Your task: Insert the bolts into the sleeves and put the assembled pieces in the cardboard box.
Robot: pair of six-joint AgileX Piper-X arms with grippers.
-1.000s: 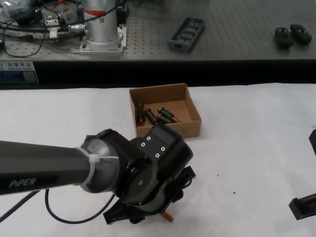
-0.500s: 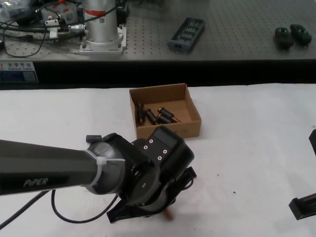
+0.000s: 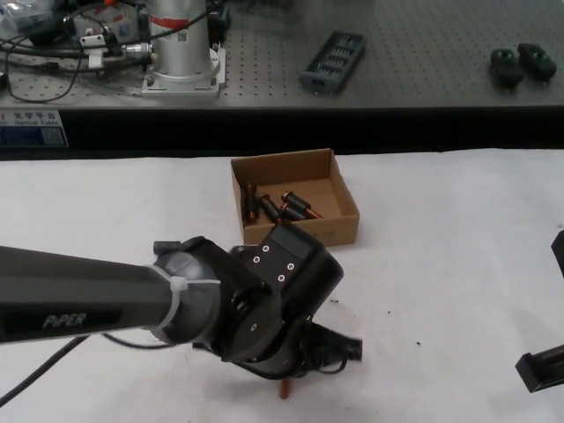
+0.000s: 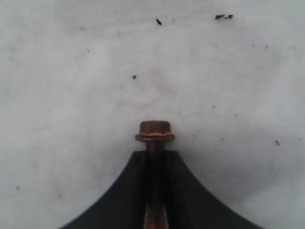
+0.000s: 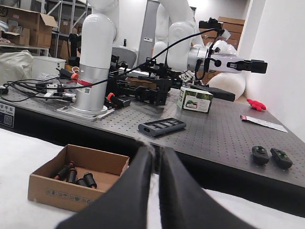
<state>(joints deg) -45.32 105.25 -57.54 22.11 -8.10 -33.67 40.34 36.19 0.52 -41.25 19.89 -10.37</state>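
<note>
Copper shows between the fingers of the left gripper (image 4: 155,156): it is closed on a bolt (image 4: 155,131) by the shank, and the flanged hex head stands just clear of the fingertips above the white cloth (image 4: 71,71). A few dark specks lie on the cloth beyond the head. In the high view the left arm (image 3: 88,300) comes in from 9 o'clock and its bulky black wrist (image 3: 269,308) sits low in the middle. One copper end of the bolt (image 3: 286,388) pokes out beneath it at 6 o'clock, close to the cloth (image 3: 441,264); whether it touches cannot be told. The cardboard box (image 3: 304,231) stands at 12 o'clock from that wrist, just beyond it, open at the top, with several assembled pieces (image 3: 280,207) lying in its half toward 9 o'clock. The right gripper (image 5: 155,155) has its two dark fingers (image 5: 133,191) drawn almost together, only a thin slit between them and nothing in it. From its wrist camera the box (image 5: 62,195) and the dark pieces (image 5: 76,175) inside it lie ahead toward 10 o'clock. Beyond the cloth runs a perforated bench (image 3: 423,70), bearing a black tray (image 3: 333,57) at 1 o'clock from the box and a silver column (image 3: 181,44) at 11 o'clock.
</note>
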